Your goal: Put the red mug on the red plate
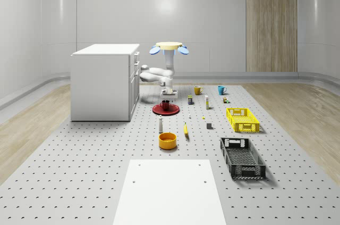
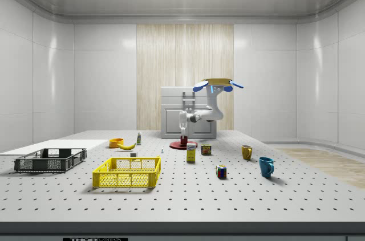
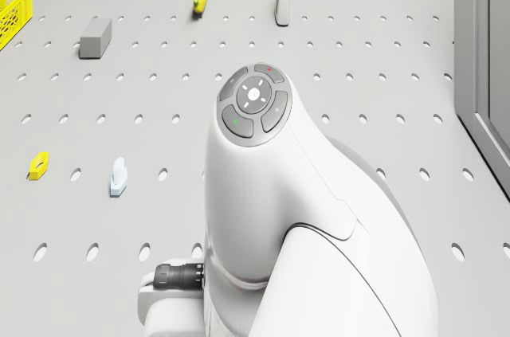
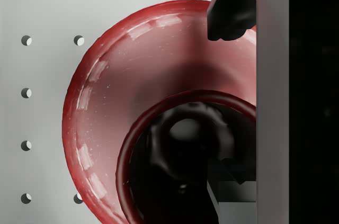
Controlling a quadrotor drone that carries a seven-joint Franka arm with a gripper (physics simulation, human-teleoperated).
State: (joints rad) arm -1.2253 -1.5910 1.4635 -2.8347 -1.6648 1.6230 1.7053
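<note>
The drone (image 1: 169,47) is seen hovering beside the cabinet (image 1: 104,81). The red mug (image 4: 180,155) is standing on the red plate (image 4: 100,102), its wall at 12 to 1 o'clock straddled by the pincer's open fingers.

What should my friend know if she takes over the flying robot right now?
Gripper: right over the red mug, fingers straddling its rim; it is open, not gripping.
Drone: hovering above the red plate, beside the white cabinet.
Mug: upright on the plate.
Done: mug brought to the plate.
Left: lift the arm away.
</note>
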